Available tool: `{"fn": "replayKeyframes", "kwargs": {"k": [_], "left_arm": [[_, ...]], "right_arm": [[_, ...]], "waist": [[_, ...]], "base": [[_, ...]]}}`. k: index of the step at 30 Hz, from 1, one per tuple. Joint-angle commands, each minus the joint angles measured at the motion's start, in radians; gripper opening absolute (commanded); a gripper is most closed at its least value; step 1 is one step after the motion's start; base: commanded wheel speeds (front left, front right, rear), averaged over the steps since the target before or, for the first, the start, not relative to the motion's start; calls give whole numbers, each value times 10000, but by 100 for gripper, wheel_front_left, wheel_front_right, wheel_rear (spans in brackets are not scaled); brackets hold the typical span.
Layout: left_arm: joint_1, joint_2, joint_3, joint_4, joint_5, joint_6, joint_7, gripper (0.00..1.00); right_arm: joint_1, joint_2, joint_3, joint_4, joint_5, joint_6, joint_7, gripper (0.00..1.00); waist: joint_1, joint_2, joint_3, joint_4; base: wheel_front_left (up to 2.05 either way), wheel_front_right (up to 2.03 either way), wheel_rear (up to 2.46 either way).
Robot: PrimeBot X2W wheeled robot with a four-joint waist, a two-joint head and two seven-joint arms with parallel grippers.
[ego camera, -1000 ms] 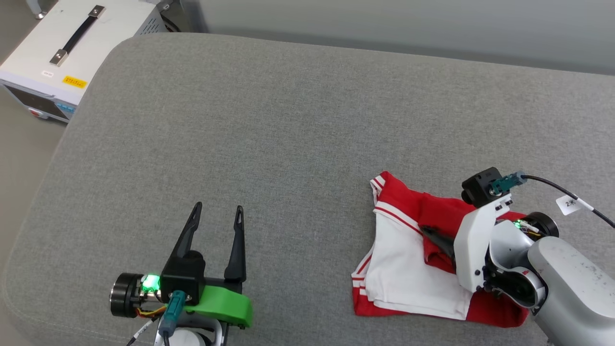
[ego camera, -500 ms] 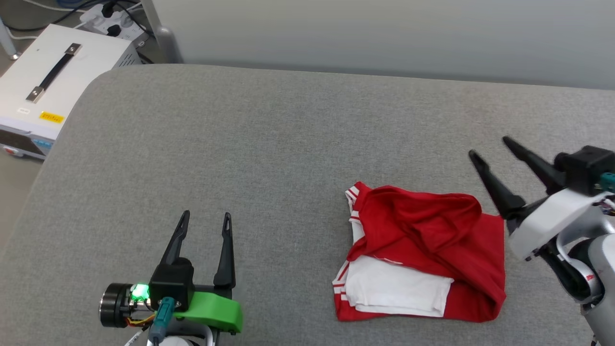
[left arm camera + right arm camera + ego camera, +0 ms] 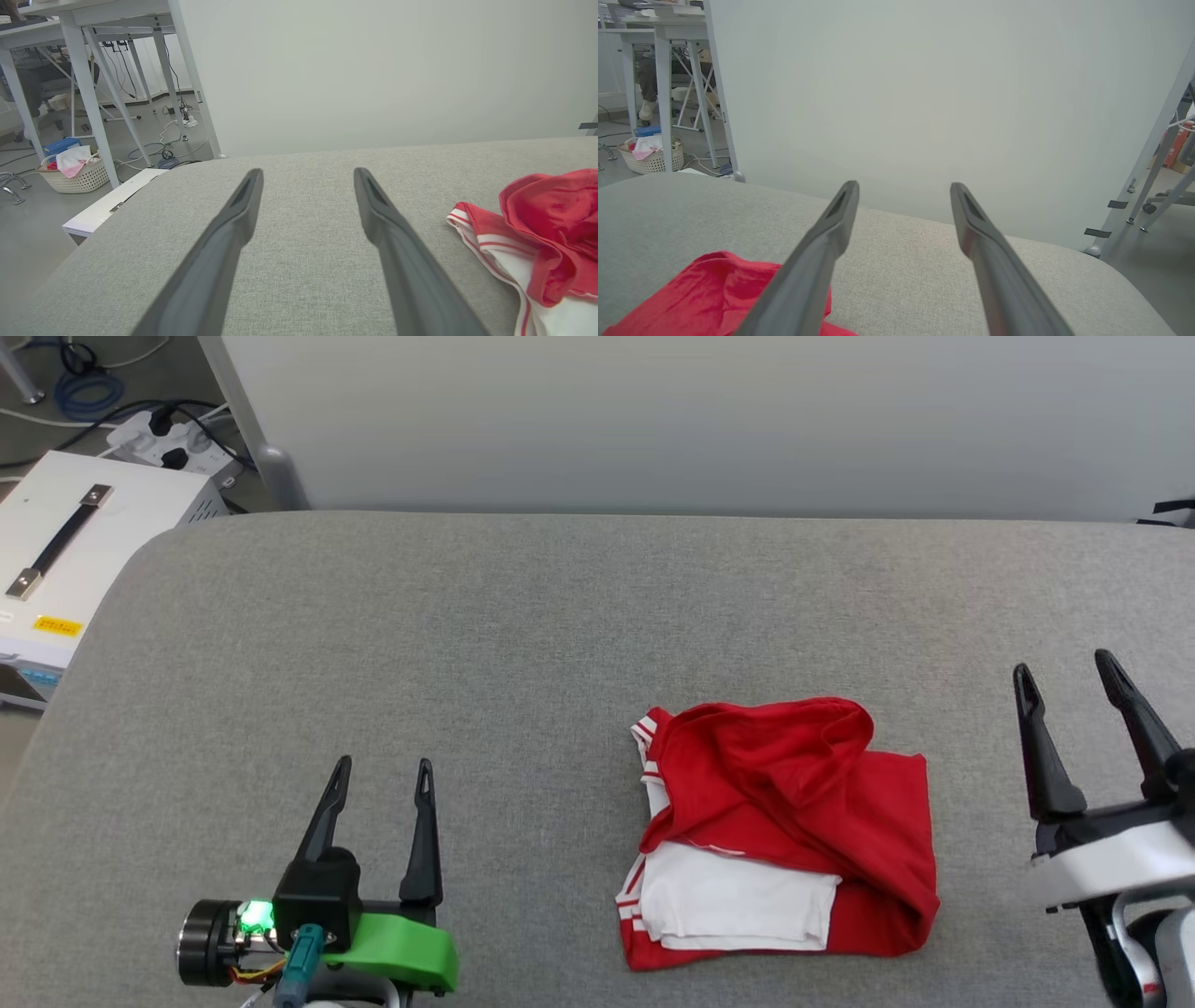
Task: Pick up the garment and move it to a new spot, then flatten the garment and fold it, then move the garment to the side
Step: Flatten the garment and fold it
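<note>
The garment (image 3: 794,821), red with a white sleeve and striped trim, lies folded in a loose bundle on the grey cushioned surface (image 3: 523,635), right of centre. Its print is hidden. My left gripper (image 3: 383,772) stands open at the lower left, well to the garment's left, with nothing between its fingers. My right gripper (image 3: 1064,670) is open at the right edge, clear of the cloth. The left wrist view has the garment (image 3: 537,233) at its right, beyond the open left gripper (image 3: 306,173). In the right wrist view the garment (image 3: 705,294) lies lower left of the open right gripper (image 3: 903,186).
A white equipment case (image 3: 65,551) with a black handle sits off the surface's left end, with a power strip (image 3: 168,443) and cables behind it. A pale wall panel (image 3: 653,420) runs along the far edge. White table legs (image 3: 88,84) and a basket (image 3: 74,170) stand on the floor.
My right gripper has let go of the garment, opened and drawn back to the right. The garment now lies free with a red flap over its top. The head camera has tilted up.
</note>
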Motion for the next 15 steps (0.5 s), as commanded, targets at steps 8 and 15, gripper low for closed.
{"fn": "replayKeyframes", "kwargs": {"k": [8,15], "left_arm": [[260,86,-59,15,141,-56,-59,100],[459,157,-116,-5,174,-36,-59,100]], "right_arm": [[1220,1237,-491,-609,-618,-7,-146,100],[1889,1649,-655,-977,-934,-7,-149,100]], "waist": [[0,0,-211,-150],[0,0,-409,-179]], "base": [[0,0,0],[0,0,0]]}}
